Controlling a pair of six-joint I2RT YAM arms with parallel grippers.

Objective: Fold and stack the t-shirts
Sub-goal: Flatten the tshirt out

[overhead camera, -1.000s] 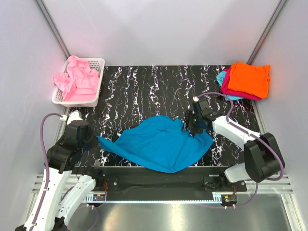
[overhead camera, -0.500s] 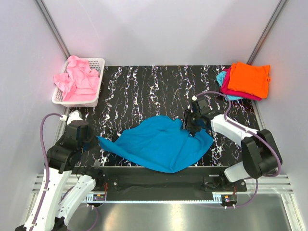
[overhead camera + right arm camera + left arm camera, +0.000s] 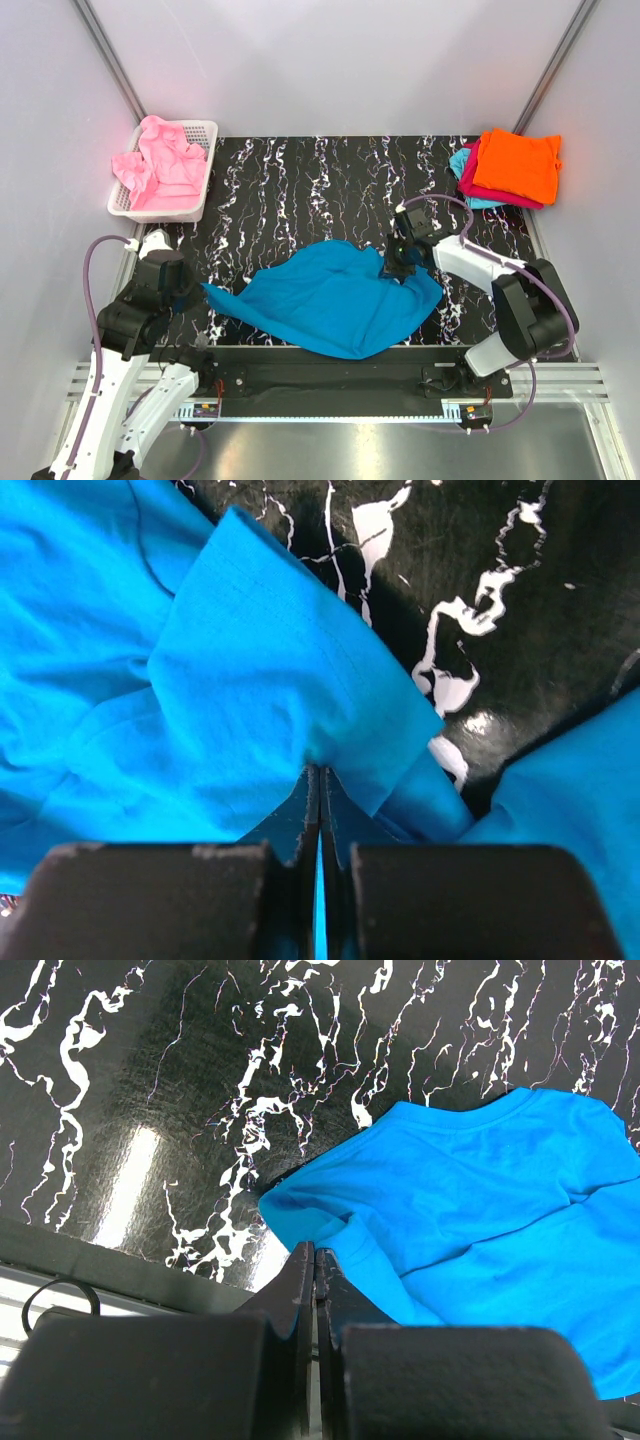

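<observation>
A teal-blue t-shirt (image 3: 335, 300) lies crumpled on the near part of the black marbled table (image 3: 300, 190). My right gripper (image 3: 398, 270) is shut on a raised fold at the shirt's right side; in the right wrist view the cloth (image 3: 250, 680) bunches at the closed tips (image 3: 320, 770). At the shirt's pointed left corner, my left gripper (image 3: 197, 290) is shut. In the left wrist view that corner (image 3: 300, 1215) lifts off the table right at the closed tips (image 3: 315, 1252).
A white mesh basket (image 3: 120, 208) with pink shirts (image 3: 160, 165) stands at the back left. At the back right, an orange shirt (image 3: 518, 165) tops a folded stack over a magenta one (image 3: 478, 182) and a light cyan one (image 3: 461, 162). Walls enclose the table.
My right gripper has closed on the shirt's fold and its wrist has shifted slightly. The left arm and the shirt's outline have not moved.
</observation>
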